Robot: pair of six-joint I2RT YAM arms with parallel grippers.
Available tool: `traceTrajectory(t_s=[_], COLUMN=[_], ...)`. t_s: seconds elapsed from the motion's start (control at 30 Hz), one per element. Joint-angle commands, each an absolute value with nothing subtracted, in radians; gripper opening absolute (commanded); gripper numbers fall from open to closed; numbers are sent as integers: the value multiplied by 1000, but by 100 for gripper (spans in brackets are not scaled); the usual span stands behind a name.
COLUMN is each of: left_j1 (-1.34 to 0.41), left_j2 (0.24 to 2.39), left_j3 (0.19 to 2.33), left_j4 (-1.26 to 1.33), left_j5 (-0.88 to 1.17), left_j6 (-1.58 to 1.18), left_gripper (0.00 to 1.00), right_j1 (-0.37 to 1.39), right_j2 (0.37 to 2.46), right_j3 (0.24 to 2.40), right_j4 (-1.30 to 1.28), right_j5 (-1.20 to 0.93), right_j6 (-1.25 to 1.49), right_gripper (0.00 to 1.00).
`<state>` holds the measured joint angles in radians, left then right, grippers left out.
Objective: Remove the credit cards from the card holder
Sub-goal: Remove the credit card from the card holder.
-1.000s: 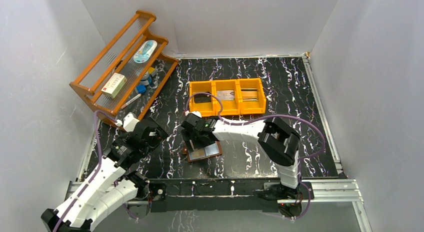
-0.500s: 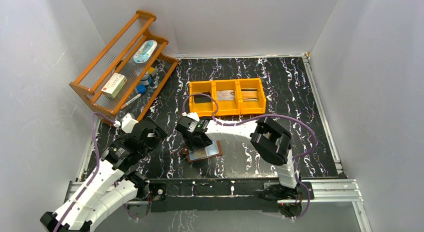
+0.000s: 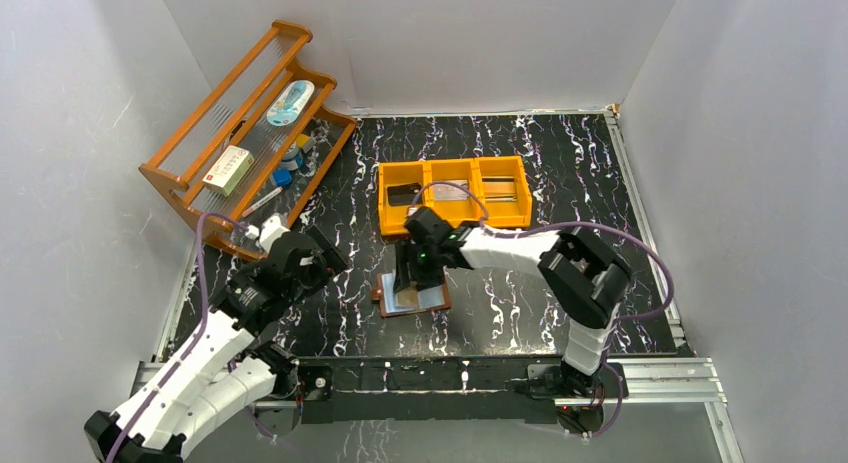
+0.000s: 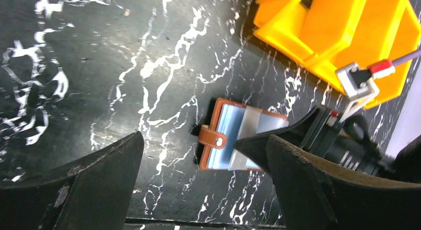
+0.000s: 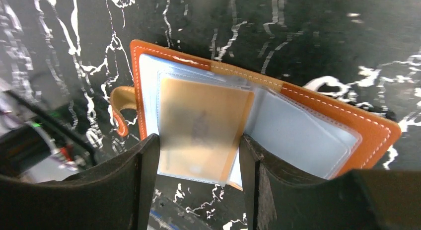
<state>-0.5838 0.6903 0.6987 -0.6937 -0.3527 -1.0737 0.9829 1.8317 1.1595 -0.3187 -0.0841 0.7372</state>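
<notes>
We find the card holder (image 5: 303, 128) lying open near the middle of the tabletop's (image 3: 520, 318) near edge.
One tan card (image 5: 198, 120) shows through a clouded pocket. The right gripper (image 5: 197, 143) straddles it half-open, and it grips the pocket. Its fingers (image 5: 144, 183) hide the pocket's sides. The left gripper (image 4: 202, 140) gapes wide, empty.

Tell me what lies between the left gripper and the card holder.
Only bare marbled tabletop separates the left gripper and the card holder, as the top view shows.
</notes>
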Motion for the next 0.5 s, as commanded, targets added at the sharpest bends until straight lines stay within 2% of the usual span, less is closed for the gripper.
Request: traceTrajectory(t_s=[0.0,0.13,0.27,0.37,0.47], left_j1=[-578,-579,-578,-579,-578], left_j2=[760,831,911,984,1056], left_j3=[681,661,647,640,641], left_j4=[-549,-407,-276,-245,-222], left_j5=[-207,-33,118,163,176], left_j6=[-964,-902,-878,-910,-953], left_gripper=[93,92,84,74,74], right_j1=[892,841,809,798,796], right_j2=[1765,1748,1747,1747,1747], right_j3=[1009,896,825,796,786], right_j4=[-21,126,220,253,257], right_j5=[-366,-469,-511,-518,-517], right_j6=[808,845,890,901,893], right_gripper=[51,52,53,53,54])
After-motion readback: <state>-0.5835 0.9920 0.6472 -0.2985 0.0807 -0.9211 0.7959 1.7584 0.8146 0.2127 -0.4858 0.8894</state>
